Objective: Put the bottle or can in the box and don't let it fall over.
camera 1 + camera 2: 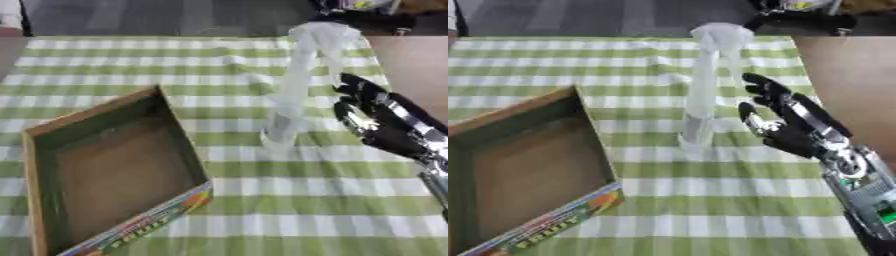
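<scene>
Right robot hand [785,122] released, fingers spread just beside upright clear bottle [702,100]. Tall, light: risks tipping on worktop [710,200] if nudged, missing box [114,170].

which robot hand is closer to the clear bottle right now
Right. The right robot hand is open just to the right of the upright clear bottle, not touching it. The left robot hand shows in neither view.

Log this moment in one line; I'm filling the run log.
right hand: open beside bottle | clear bottle: upright on tablecloth | box: empty
</scene>
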